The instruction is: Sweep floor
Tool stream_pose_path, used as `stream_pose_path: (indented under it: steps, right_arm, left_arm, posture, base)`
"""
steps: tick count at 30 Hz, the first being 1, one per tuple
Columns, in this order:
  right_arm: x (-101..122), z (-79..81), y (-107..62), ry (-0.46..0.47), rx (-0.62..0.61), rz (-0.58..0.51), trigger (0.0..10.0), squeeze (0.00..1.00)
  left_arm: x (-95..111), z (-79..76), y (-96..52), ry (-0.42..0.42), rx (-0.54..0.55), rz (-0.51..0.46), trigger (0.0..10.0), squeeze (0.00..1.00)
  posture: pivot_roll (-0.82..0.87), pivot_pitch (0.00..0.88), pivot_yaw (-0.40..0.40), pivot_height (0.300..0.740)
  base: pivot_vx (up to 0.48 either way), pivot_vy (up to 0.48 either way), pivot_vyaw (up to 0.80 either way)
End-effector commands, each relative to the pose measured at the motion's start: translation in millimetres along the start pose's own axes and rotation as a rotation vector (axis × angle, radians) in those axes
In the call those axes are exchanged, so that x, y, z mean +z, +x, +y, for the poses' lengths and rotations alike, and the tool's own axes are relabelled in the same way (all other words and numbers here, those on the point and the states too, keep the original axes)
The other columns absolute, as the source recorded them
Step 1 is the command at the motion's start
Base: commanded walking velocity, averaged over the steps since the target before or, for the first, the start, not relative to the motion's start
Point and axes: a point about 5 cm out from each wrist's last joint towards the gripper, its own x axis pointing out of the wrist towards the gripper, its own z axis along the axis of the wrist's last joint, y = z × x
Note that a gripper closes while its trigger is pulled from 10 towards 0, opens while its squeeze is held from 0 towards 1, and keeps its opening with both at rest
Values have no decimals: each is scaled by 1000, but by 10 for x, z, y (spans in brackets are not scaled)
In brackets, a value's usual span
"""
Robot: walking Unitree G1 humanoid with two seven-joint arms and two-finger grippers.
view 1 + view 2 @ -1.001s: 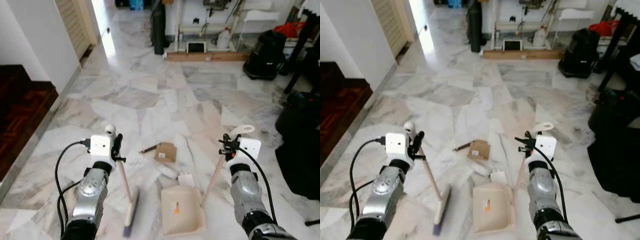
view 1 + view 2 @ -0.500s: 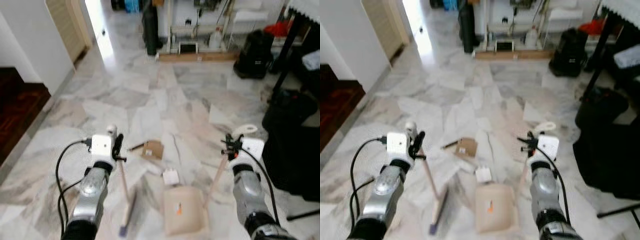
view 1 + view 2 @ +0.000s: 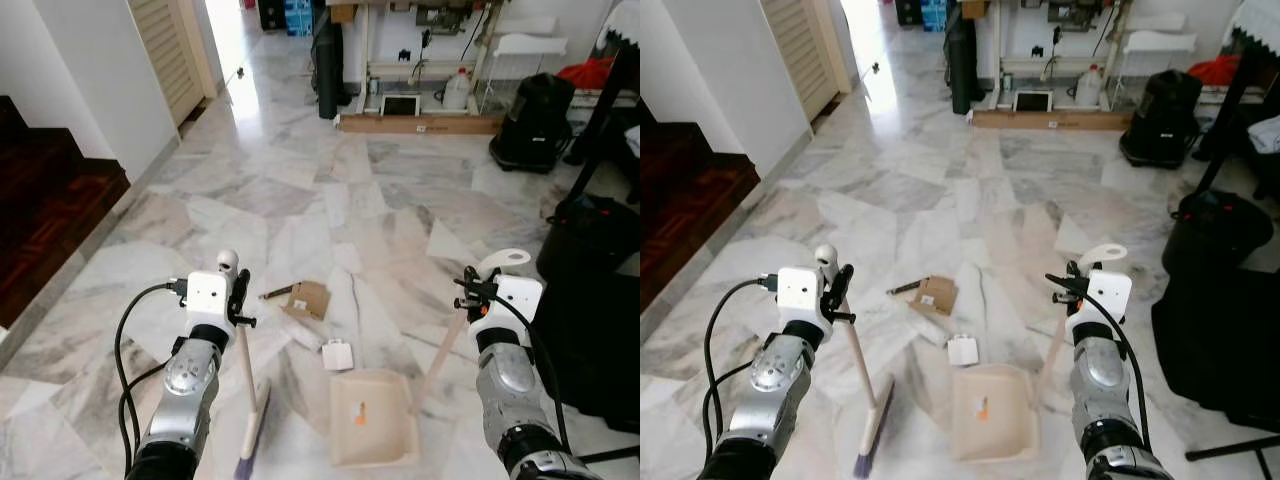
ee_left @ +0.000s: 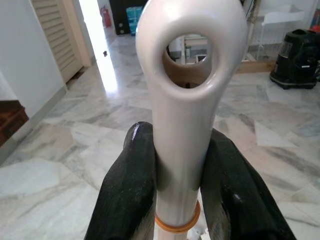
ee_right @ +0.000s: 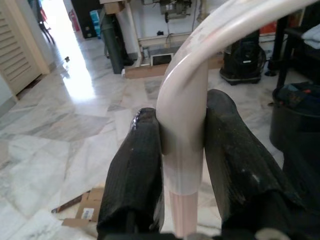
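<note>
My left gripper [image 3: 237, 300] is shut on the cream handle of a broom [image 3: 246, 372], whose brush head [image 3: 251, 440] rests on the marble floor. My right gripper [image 3: 470, 298] is shut on the pale handle [image 3: 440, 350] of a cream dustpan [image 3: 372, 418] lying flat on the floor between my arms. Ahead of the pan lie a small white card [image 3: 337, 355], a brown cardboard piece [image 3: 306, 299] and a thin dark stick [image 3: 277, 292]. In the wrist views the fingers [image 4: 131, 185] [image 5: 136, 175] clamp each handle from both sides.
A dark wooden step [image 3: 45, 200] and white wall stand at the left. Black bags [image 3: 590, 300] crowd the right side. A black vacuum [image 3: 530, 125], a plank [image 3: 420, 123] and shelving sit at the far end, with a bright doorway [image 3: 235, 40] beyond.
The camera view swung and steadied. The white card now lies a little ahead of the dustpan's lip. Both grippers keep their hold on the handles.
</note>
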Motion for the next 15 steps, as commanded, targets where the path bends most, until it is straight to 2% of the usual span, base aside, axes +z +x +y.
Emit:
stream_pose_path:
  steps: [1,15]
  right_arm:
    - [102,37,46,9,9,-52,10000,0]
    - [114,36,54,19,9,-54,10000,0]
  left_arm:
    - [60,46,15,4,16,-37,10000,0]
    - [75,51,16,-19,18,-46,10000,0]
  posture:
    - [8,9,46,740]
    - [8,29,44,740]
  base:
    - [0,0,0]
    - [0,0,0]
